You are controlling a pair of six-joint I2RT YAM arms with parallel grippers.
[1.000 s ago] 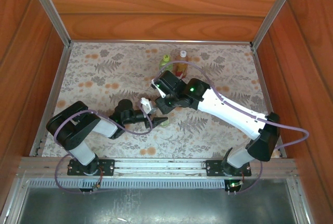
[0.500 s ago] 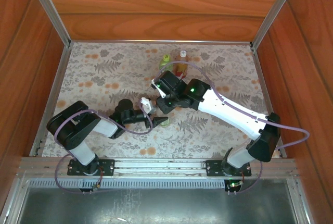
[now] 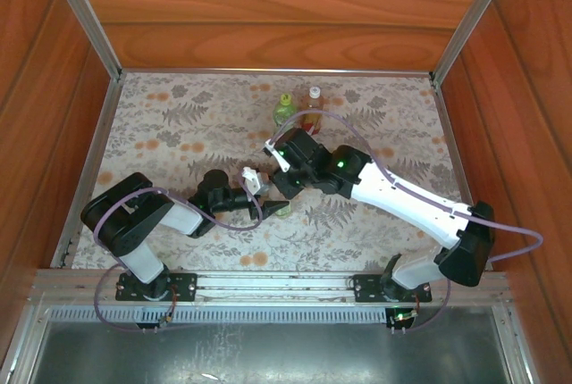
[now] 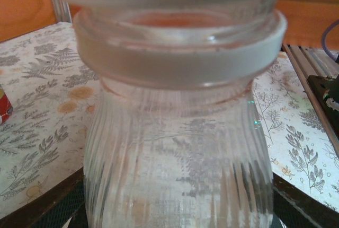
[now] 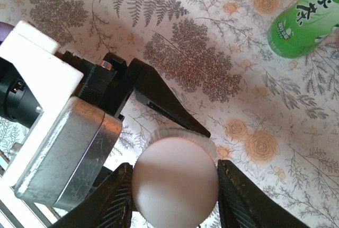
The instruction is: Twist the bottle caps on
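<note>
1. Right gripper: we record its two dark fingers closed narrowly on a white cap, one finger on each side, seen from straight above.

2. White cap: in the left wrist view we find it sitting on the mouth of the clear bottle, its rim just above the neck ring. We cannot tell how far it is threaded on.

3. Clear bottle: ribbed and see-through, standing upright near the table's middle.

4. Left gripper: we log it clamped on the clear bottle's body from the left. Its black fingers show below the cap in the right wrist view, beside the wrist's white and metal housing.

5. Green bottle: upright toward the far edge, well apart from both grippers, with a yellow-green top.

6. Amber bottle: just right of the green one, with a pale top.

7. Table: covered in a fern-and-flower print cloth and walled in by wood panels.
</note>
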